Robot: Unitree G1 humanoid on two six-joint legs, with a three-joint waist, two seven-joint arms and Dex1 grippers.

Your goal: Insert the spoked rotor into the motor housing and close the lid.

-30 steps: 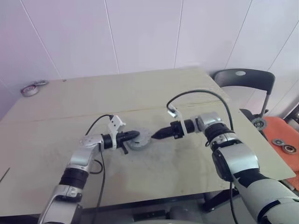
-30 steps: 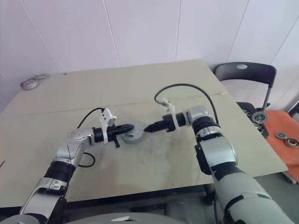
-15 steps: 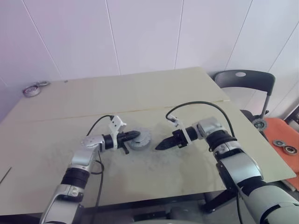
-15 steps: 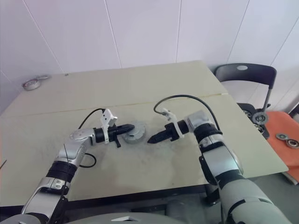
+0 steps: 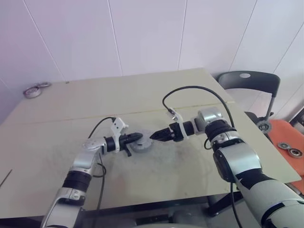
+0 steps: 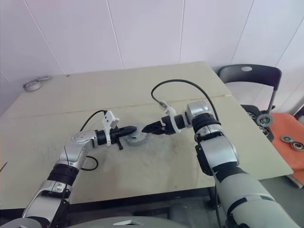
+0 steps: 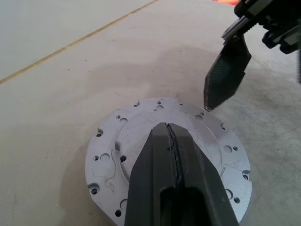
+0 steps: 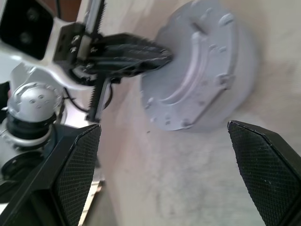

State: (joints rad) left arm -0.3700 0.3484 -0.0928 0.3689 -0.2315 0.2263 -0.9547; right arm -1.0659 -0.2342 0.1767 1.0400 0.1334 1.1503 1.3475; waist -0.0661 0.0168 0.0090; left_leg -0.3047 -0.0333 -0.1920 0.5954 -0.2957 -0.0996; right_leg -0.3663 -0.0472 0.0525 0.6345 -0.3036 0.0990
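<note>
Motor housing [image 7: 155, 141] sits lidded on counter [image 5: 190, 95]. Left gripper [image 5: 137, 137] pinched together, tips over the lid; right gripper [image 6: 147, 128] spread wide beside it. Rigid, likely heavy, slick metal; grab by rim.

Pale beige counter [image 5: 199, 95] with a thin darker seam. Dull silver-grey lid [image 7: 141, 136] dotted with small dark screw holes. Black left end effector [image 7: 175, 155]; black right end effector [image 5: 156, 136] with cross-hatched fingers [image 8: 261, 165]. Black chair [image 5: 247, 80]. White wall.
</note>
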